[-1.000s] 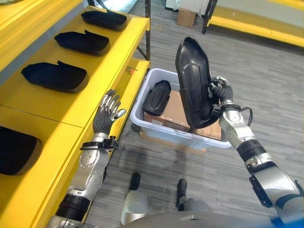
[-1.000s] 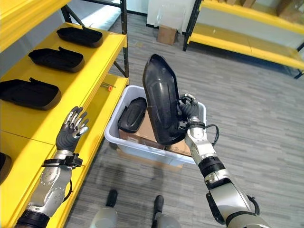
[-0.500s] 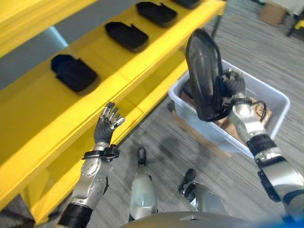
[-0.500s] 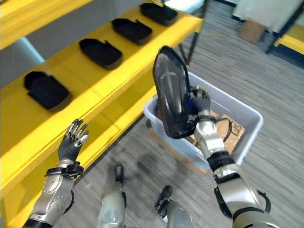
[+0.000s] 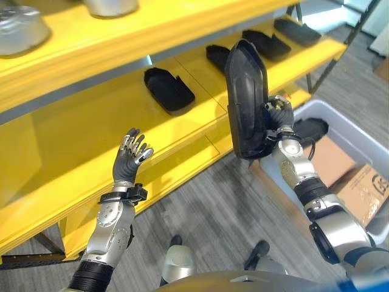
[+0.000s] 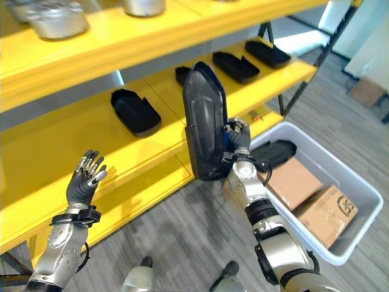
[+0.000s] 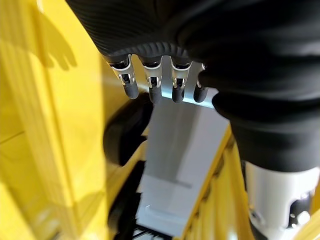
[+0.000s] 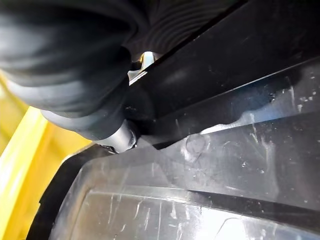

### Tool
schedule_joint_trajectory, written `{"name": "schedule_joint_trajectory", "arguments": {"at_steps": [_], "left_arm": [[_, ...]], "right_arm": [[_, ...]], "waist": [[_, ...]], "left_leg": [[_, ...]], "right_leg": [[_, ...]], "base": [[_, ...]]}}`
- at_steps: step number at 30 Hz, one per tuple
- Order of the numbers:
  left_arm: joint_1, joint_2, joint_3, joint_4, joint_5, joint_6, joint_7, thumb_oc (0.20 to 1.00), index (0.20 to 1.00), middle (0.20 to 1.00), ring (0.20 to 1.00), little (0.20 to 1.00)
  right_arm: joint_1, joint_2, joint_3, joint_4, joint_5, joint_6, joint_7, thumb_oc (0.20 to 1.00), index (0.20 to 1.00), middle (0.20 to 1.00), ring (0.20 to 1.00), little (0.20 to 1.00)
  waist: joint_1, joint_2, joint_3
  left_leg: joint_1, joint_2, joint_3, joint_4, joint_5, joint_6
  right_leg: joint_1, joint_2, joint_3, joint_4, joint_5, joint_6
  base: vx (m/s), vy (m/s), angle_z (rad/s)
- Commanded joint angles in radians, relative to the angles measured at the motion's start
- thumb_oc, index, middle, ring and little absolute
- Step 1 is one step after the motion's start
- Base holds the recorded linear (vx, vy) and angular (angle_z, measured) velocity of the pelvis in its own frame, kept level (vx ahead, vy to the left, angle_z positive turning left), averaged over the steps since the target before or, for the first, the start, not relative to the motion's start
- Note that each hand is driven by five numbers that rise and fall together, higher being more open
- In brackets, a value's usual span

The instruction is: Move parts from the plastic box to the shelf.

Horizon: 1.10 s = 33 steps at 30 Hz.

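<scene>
Part [image 5: 246, 100], a long black moulded shell, is held upright in the right hand [image 5: 276, 115], whose fingers are curled round its edge at about 3 o'clock of the shell. Its long axis runs 12 to 6, nearly on end, with the lower tip near the wrist. The shelf [image 5: 109, 128] lies at roughly 10 o'clock from that hand, and a bare yellow stretch is seen there at 9 o'clock of a black part already laid flat [image 5: 169, 90]. By judgement, the shell must be tipped from upright to flat and carried towards 10 o'clock. The left hand [image 5: 130, 157] is raised at 8 o'clock of the shell, fingers straight and spread, holding nothing, nearer the shelf edge. The box [image 6: 358, 194] sits at 4 o'clock, well apart.
</scene>
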<state>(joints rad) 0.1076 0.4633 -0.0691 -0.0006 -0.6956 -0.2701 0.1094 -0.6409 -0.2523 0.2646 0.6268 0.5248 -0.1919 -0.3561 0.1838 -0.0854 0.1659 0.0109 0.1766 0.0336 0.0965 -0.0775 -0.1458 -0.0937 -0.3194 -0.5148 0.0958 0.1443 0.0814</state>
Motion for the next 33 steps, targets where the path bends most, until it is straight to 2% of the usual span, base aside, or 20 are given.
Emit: {"name": "schedule_joint_trajectory", "arguments": {"at_steps": [1,4,6,7,8,11,12,13,14,15,16,17,20,22,23,24,26,28,33], "left_arm": [[0.009,0.023,-0.014,-0.092,0.025,-0.04,-0.022,1.0,1.0,1.0,1.0,1.0],[-0.009,0.032,-0.02,-0.089,0.036,-0.047,-0.021,1.0,1.0,1.0,1.0,1.0],[-0.022,0.04,-0.025,-0.092,0.045,-0.052,-0.015,1.0,1.0,1.0,1.0,1.0],[-0.023,0.04,-0.025,-0.092,0.046,-0.051,-0.015,1.0,1.0,1.0,1.0,1.0],[-0.03,0.045,-0.023,-0.09,0.051,-0.053,-0.011,1.0,1.0,1.0,1.0,1.0],[-0.037,0.056,-0.026,-0.084,0.063,-0.051,-0.011,1.0,1.0,1.0,1.0,1.0],[-0.048,0.059,-0.034,-0.08,0.068,-0.054,-0.009,1.0,1.0,1.0,1.0,1.0],[-0.063,0.065,-0.041,-0.07,0.068,-0.06,-0.009,1.0,1.0,1.0,1.0,1.0],[-0.093,0.07,-0.062,-0.052,0.064,-0.065,-0.017,1.0,1.0,1.0,1.0,1.0],[-0.108,0.065,-0.08,-0.04,0.065,-0.063,-0.022,1.0,1.0,1.0,1.0,1.0],[-0.117,0.061,-0.086,-0.038,0.069,-0.061,-0.025,1.0,1.0,1.0,1.0,1.0],[-0.123,0.059,-0.091,-0.037,0.068,-0.058,-0.029,1.0,1.0,1.0,1.0,1.0],[-0.129,0.057,-0.09,-0.036,0.067,-0.052,-0.026,1.0,1.0,1.0,1.0,1.0],[-0.141,0.055,-0.09,-0.041,0.061,-0.054,-0.021,1.0,1.0,1.0,1.0,1.0],[-0.145,0.049,-0.091,-0.029,0.056,-0.059,-0.015,1.0,1.0,1.0,1.0,1.0],[-0.145,0.049,-0.092,-0.028,0.056,-0.059,-0.015,1.0,1.0,1.0,1.0,1.0],[-0.145,0.028,-0.094,-0.009,0.046,-0.063,-0.013,1.0,1.0,1.0,1.0,1.0],[-0.132,0.023,-0.084,-0.006,0.036,-0.063,-0.007,1.0,1.0,1.0,1.0,1.0],[-0.123,0.014,-0.096,-0.007,0.027,-0.052,-0.011,1.0,1.0,1.0,1.0,1.0]], "right_arm": [[-0.077,-0.062,-0.032,-0.015,-0.023,-0.056,0.002,0.2,0.2,0.2,0.2,0.2],[-0.086,-0.057,-0.038,-0.013,-0.024,-0.056,-0.003,0.2,0.2,0.2,0.2,0.2],[-0.089,-0.048,-0.047,-0.014,-0.024,-0.06,-0.007,0.2,0.2,0.2,0.2,0.2],[-0.089,-0.048,-0.048,-0.013,-0.024,-0.06,-0.007,0.2,0.2,0.2,0.2,0.2],[-0.095,-0.038,-0.055,-0.008,-0.024,-0.061,-0.015,0.2,0.2,0.2,0.2,0.2],[-0.091,-0.022,-0.059,-0.003,-0.023,-0.059,-0.01,0.2,0.2,0.2,0.2,0.2],[-0.087,-0.025,-0.057,-0.005,-0.024,-0.059,-0.008,0.2,0.2,0.2,0.2,0.2],[-0.084,-0.03,-0.052,-0.013,-0.022,-0.058,-0.006,0.2,0.2,0.2,0.2,0.2],[-0.063,-0.042,-0.041,-0.03,-0.012,-0.06,0.003,0.2,0.2,0.2,0.2,0.2],[-0.053,-0.046,-0.036,-0.037,-0.001,-0.063,0.005,0.2,0.2,0.2,0.2,0.2],[-0.05,-0.048,-0.033,-0.039,0.01,-0.064,0.008,0.2,0.2,0.2,0.2,0.2],[-0.048,-0.049,-0.032,-0.036,0.02,-0.069,0.01,0.2,0.2,0.2,0.2,0.2],[-0.066,-0.046,-0.031,-0.01,0.031,-0.073,0.006,0.2,0.2,0.2,0.2,0.2],[-0.083,-0.045,-0.024,0.003,0.034,-0.076,0.005,0.2,0.2,0.2,0.2,0.2],[-0.075,-0.042,-0.02,-0.007,0.037,-0.078,0.005,0.2,0.2,0.2,0.2,0.2],[-0.074,-0.042,-0.02,-0.008,0.036,-0.077,0.005,0.2,0.2,0.2,0.2,0.2],[-0.053,-0.053,-0.016,-0.027,0.052,-0.076,0.015,0.2,0.2,0.2,0.2,0.2],[-0.05,-0.059,-0.017,-0.036,0.051,-0.073,0.014,0.2,0.2,0.2,0.2,0.2],[-0.02,-0.067,-0.026,-0.049,0.04,-0.071,0.015,0.2,0.2,0.2,0.2,0.2]], "waist": [[-0.004,0.015,-0.027],[0.015,-0.003,-0.021],[0.027,-0.009,-0.017],[0.026,-0.011,-0.017],[0.034,-0.012,-0.016],[0.031,-0.01,-0.025],[0.018,-0.017,-0.022],[-0.002,-0.012,-0.024],[-0.045,0.006,-0.02],[-0.06,0.015,-0.019],[-0.071,0.018,-0.018],[-0.079,0.022,-0.017],[-0.083,0.02,-0.01],[-0.087,0.017,-0.003],[-0.095,0.013,0.001],[-0.096,0.014,0.002],[-0.096,-0.005,-0.015],[-0.085,-0.006,-0.034],[-0.069,-0.017,-0.066]], "left_leg": [[-0.076,0.008,-0.037,-0.052,0.01,0.069],[-0.127,-0.057,-0.063,0.045,-0.045,0.091],[-0.155,-0.105,-0.082,0.08,-0.066,0.109],[-0.158,-0.108,-0.083,0.083,-0.067,0.111],[-0.173,-0.138,-0.095,0.099,-0.078,0.125],[-0.163,-0.176,-0.118,0.081,-0.079,0.156],[-0.169,-0.2,-0.122,0.071,-0.051,0.168],[-0.172,-0.212,-0.142,0.062,-0.038,0.174],[-0.173,-0.233,-0.19,0.057,-0.026,0.185],[-0.171,-0.245,-0.219,0.049,-0.014,0.19],[-0.171,-0.253,-0.238,0.041,-0.003,0.194],[-0.162,-0.254,-0.255,0.023,0.008,0.197],[-0.142,-0.254,-0.276,-0.011,0.028,0.199],[-0.134,-0.247,-0.281,-0.026,0.037,0.191],[-0.128,-0.25,-0.296,-0.03,0.039,0.185],[-0.126,-0.25,-0.298,-0.031,0.039,0.185],[-0.125,-0.252,-0.305,-0.024,0.032,0.172],[-0.116,-0.237,-0.293,-0.034,0.027,0.168],[-0.108,-0.212,-0.297,-0.041,0.018,0.153]], "right_leg": [[0.077,-0.054,0.017,0.033,-0.093,0.092],[0.1,-0.096,0.017,0.016,-0.042,0.113],[0.113,-0.126,0.021,0.007,0.016,0.13],[0.113,-0.129,0.02,0.007,0.017,0.132],[0.119,-0.15,0.024,0.009,0.048,0.138],[0.106,-0.179,0.063,0.063,0.08,0.134],[0.088,-0.186,0.103,0.068,0.122,0.116],[0.065,-0.16,0.192,0.07,0.139,0.104],[0.004,-0.036,0.414,0.085,0.105,0.073],[-0.02,0.017,0.491,0.113,0.083,0.061],[-0.048,0.059,0.533,0.139,0.07,0.052],[-0.063,0.114,0.545,0.146,0.014,0.035],[-0.113,0.171,0.527,0.157,-0.024,0.029],[-0.148,0.187,0.509,0.107,-0.056,0.031],[-0.145,0.2,0.535,0.079,-0.061,0.032],[-0.141,0.2,0.533,0.077,-0.061,0.032],[-0.057,0.196,0.538,0.002,-0.097,0.031],[-0.032,0.184,0.515,-0.029,-0.087,0.034],[0.014,0.19,0.501,-0.068,-0.113,0.025]], "base": [[0.03,0.231,0.1],[0.02,0.213,0.2],[0.0,0.236,0.2],[0.0,0.293,0.19],[0.01,0.24,0.49],[0.02,0.276,0.52],[-0.03,0.195,0.57],[-0.03,0.217,0.56],[0.05,0.196,0.6],[0.08,0.164,0.88],[0.08,0.091,1.3],[0.07,0.035,1.49],[0.05,-0.008,0.86],[0.04,-0.052,0.07],[0.04,-0.055,0.04],[0.06,-0.09,0.32],[0.09,-0.114,0.43],[0.11,-0.139,0.16],[0.06,-0.12,-0.13]]}}
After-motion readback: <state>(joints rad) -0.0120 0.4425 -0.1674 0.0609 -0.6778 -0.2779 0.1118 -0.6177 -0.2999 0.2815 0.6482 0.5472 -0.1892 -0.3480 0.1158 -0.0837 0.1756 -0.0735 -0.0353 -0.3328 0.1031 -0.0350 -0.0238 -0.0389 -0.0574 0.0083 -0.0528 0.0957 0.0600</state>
